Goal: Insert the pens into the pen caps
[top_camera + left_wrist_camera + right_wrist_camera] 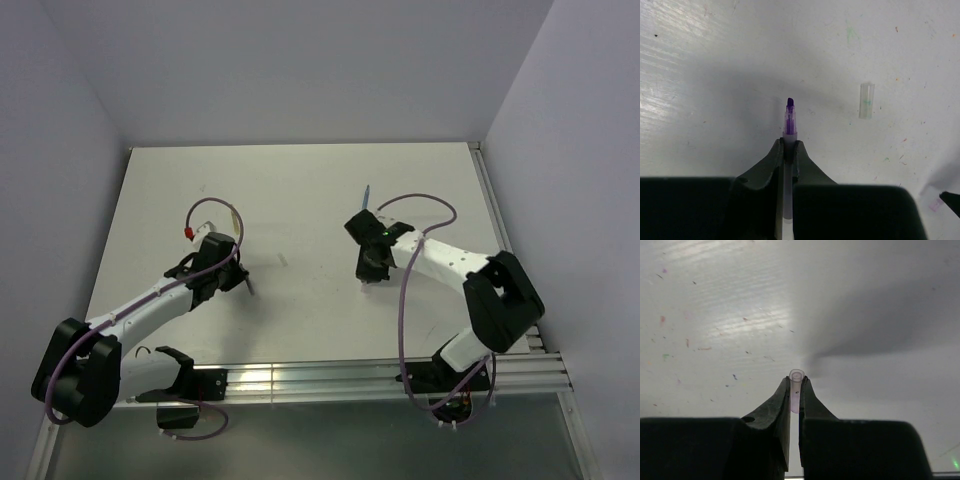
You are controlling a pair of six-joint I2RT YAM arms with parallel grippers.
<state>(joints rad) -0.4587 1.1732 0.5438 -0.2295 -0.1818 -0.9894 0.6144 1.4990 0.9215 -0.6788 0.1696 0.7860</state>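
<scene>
My left gripper [789,146] [240,283] is shut on a grey-purple pen [789,120], whose bare purple tip sticks out past the fingertips above the table. A loose pale pen cap [866,100] lies on the table ahead and to the right of that tip. My right gripper [796,382] [368,280] is shut on another pale cap [796,376], its open round end pointing out from between the fingertips. A blue pen [367,196] lies on the table just beyond the right gripper. A yellow pen lies just beyond the left gripper.
The white table [300,190] is speckled with ink marks and boxed in by pale walls. A metal rail [330,380] runs along the near edge, another along the right edge [495,220]. A small pale pinkish piece [935,204] lies at the lower right of the left wrist view.
</scene>
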